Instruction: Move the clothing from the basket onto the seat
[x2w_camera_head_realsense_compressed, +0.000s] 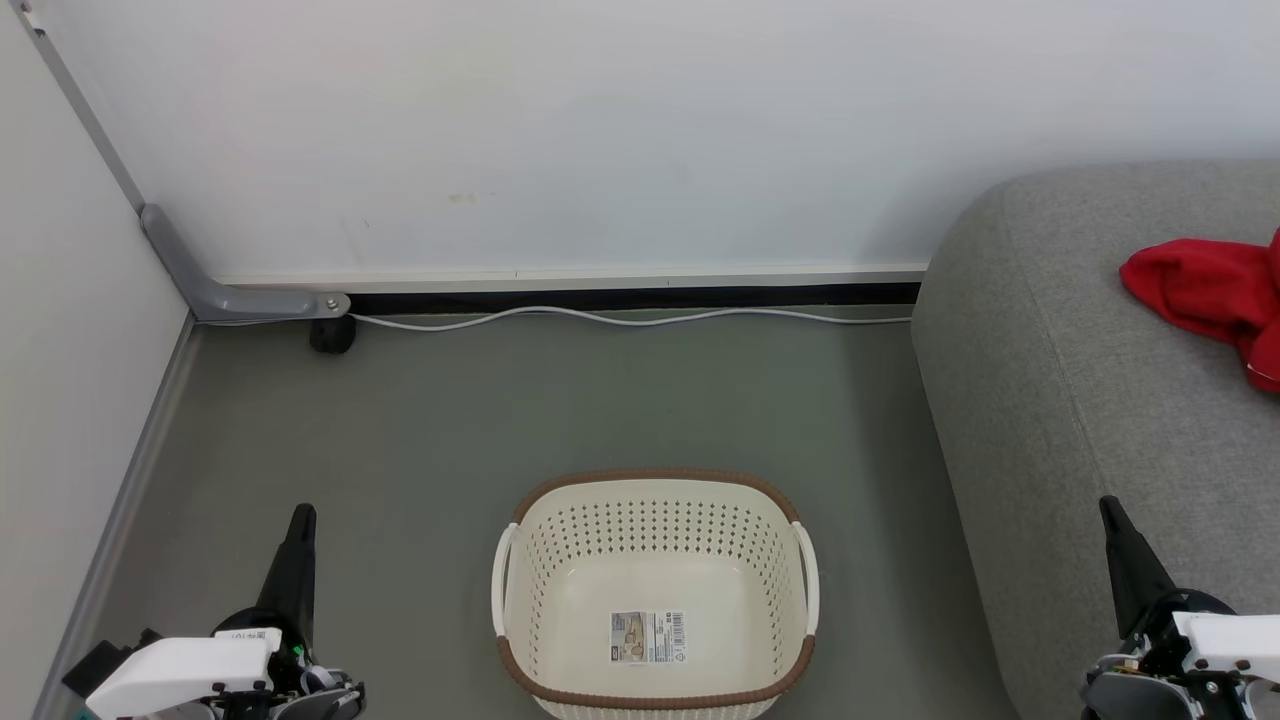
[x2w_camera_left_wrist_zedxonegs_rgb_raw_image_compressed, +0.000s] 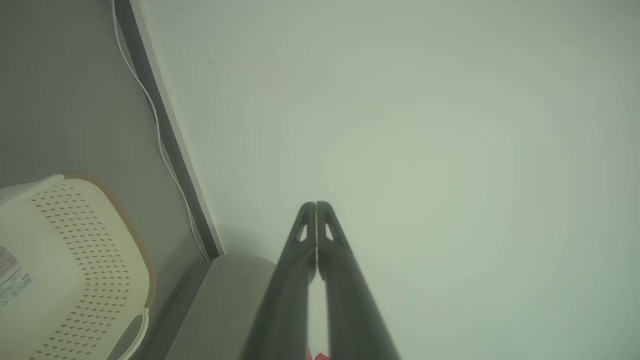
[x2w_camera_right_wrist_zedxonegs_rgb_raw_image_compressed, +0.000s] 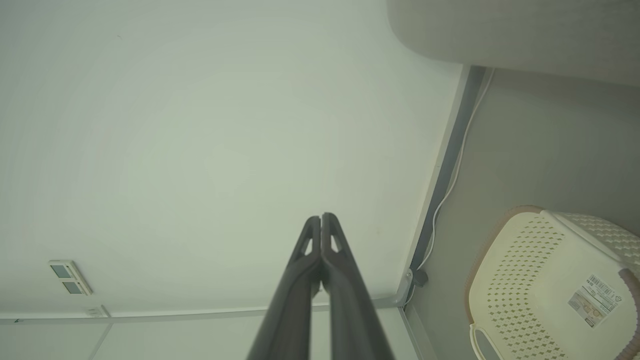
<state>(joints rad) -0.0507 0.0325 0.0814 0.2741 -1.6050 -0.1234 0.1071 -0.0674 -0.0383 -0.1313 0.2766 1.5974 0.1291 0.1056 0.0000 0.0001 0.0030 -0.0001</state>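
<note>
Clothing (x2w_camera_head_realsense_compressed: 1215, 295) in bright red lies bunched on the top of the grey sofa seat (x2w_camera_head_realsense_compressed: 1080, 380), at the far right of the head view, well apart from the basket (x2w_camera_head_realsense_compressed: 655, 476). The cream laundry basket stands on the grey-green floor (x2w_camera_head_realsense_compressed: 450, 420) just beside the sofa's rounded flank. Its inside is bare apart from a barcode sticker (x2w_camera_head_realsense_compressed: 647, 637) on the bottom.

The left jaws and the right jaws are both pressed fully together, fingertip against fingertip, with nothing between them. In the head view they sit low at either bottom corner and point up toward the white wall (x2w_camera_head_realsense_compressed: 600, 130). The left pair is over the floor to the basket's left, and the right pair is over the sofa's front edge.

Judging by the bare basket and the garment on the cushion, the transfer step looks finished and the arms look parked. Little seems to be called for next beyond checking that nothing red remains off the seat.

The red pile is cut off by the picture's right edge, so I cannot tell how many garments it holds or how it is spread. A red sliver (x2w_camera_left_wrist_zedxonegs_rgb_raw_image_compressed: 320, 356) at the bottom of the left wrist view is too small to name. A thin white cable (x2w_camera_head_realsense_compressed: 620, 318) runs along the skirting behind the basket.
</note>
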